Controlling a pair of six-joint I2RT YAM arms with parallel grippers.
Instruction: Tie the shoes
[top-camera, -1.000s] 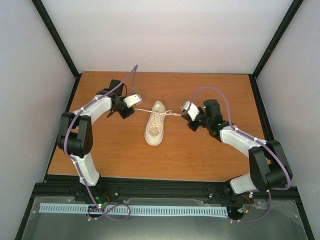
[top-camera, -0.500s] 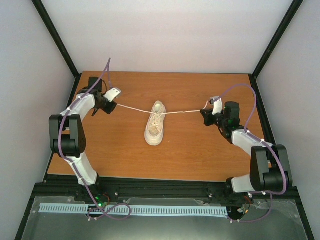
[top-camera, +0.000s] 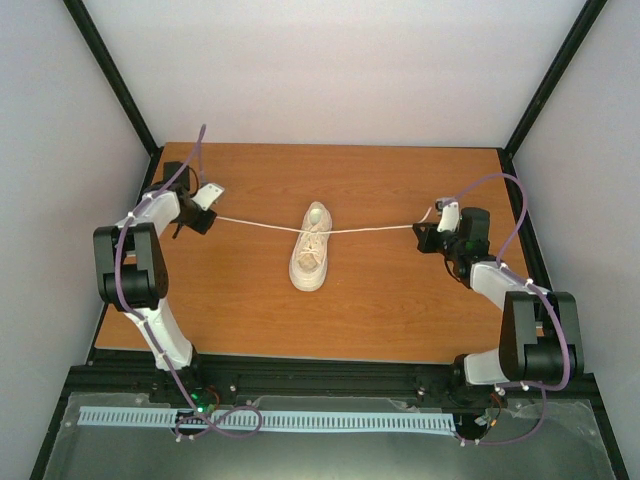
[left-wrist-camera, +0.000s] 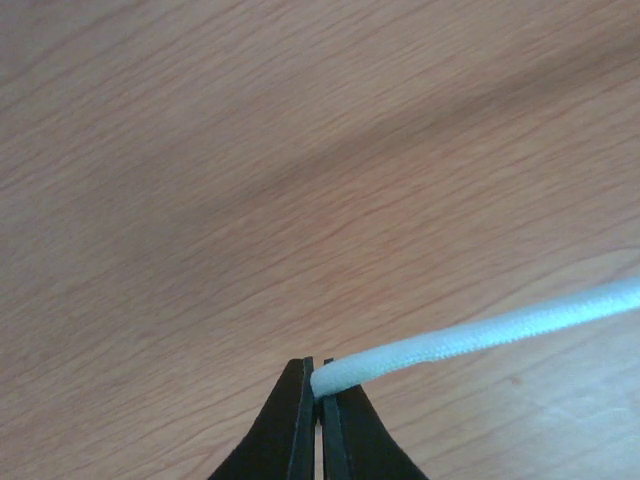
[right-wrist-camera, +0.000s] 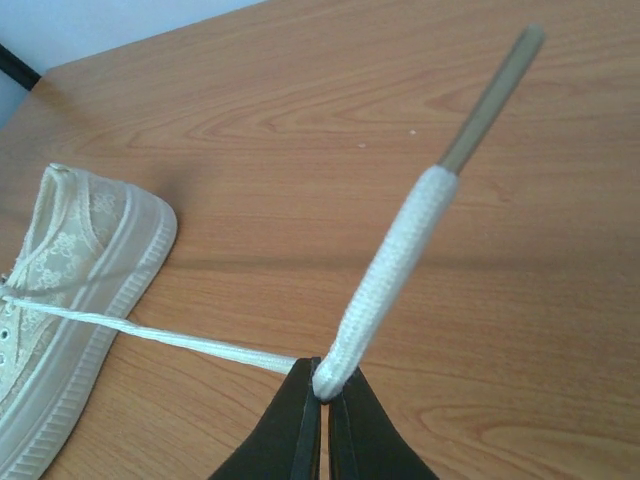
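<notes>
Canvas sneaker (top-camera: 310, 250): cream, sole down, mid-bench (top-camera: 400, 310), between the arms.
Left gripper (left-wrist-camera: 317, 375): clamped on left lace (top-camera: 260, 224) near its end.
Right gripper (right-wrist-camera: 325, 385): pinching right lace (top-camera: 380, 229) below the aglet (right-wrist-camera: 490, 100).
Tension: both laces stretched outward, taut, likely to cinch the crossing over the tongue.

Sneaker (top-camera: 309, 250) mid-table, lying lengthwise near-to-far. Left gripper (top-camera: 207, 203) out at far-left edge of table (top-camera: 350, 310), right gripper (top-camera: 432, 228) well off to right. Each clamps one lace end. Left lace (top-camera: 255, 223) and right lace (top-camera: 378, 228) taut, near-straight, both running to sneaker's far half.
</notes>
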